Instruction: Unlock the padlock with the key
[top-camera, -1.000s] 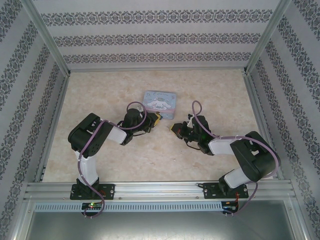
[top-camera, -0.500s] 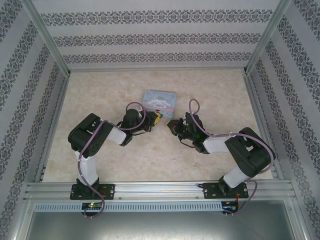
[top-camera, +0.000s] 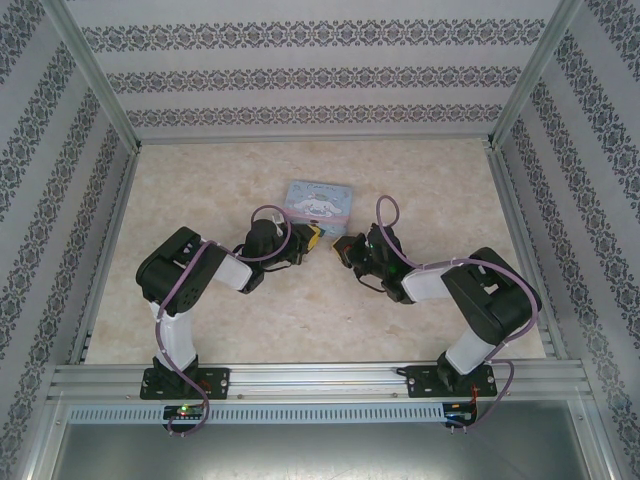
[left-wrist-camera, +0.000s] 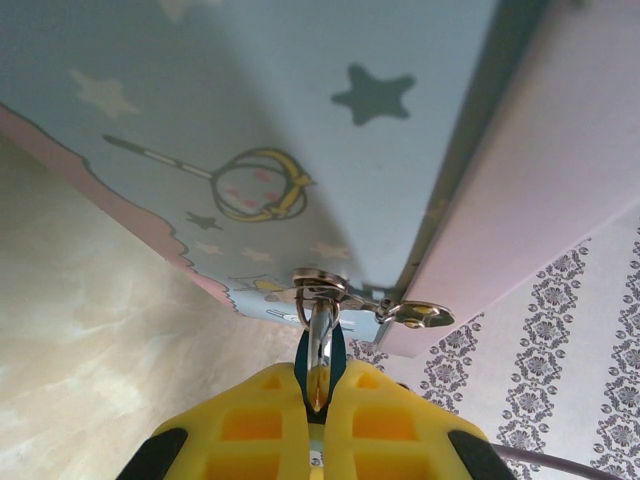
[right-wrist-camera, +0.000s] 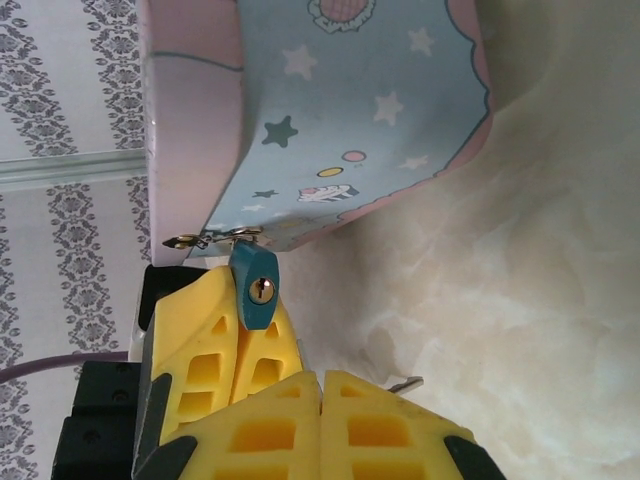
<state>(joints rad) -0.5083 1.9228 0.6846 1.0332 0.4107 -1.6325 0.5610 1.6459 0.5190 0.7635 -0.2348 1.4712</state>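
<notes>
Change against one second back: my right arm has swung in to the left. My right claw now sits just beside my left claw, with a narrower gap between the yellow tips than before. The left arm and the tin have held their places. The tin lies flat on the counter, cartoon lid up and shut, so its contents are hidden from me. A small metal hasp sits at its near edge. The padlock hangs from that hasp, its shackle passed through the ring. My left claw is closed on the padlock's blue body, fingers snug on either side, and holds it out from the tin's edge. The brass keyhole faces my right wrist camera. My right claw has its fingers pressed together. The key shows as a thin metal sliver at the tip of one finger, too small to make out its teeth. Key and padlock are near each other but apart, and the key is not in the keyhole.
</notes>
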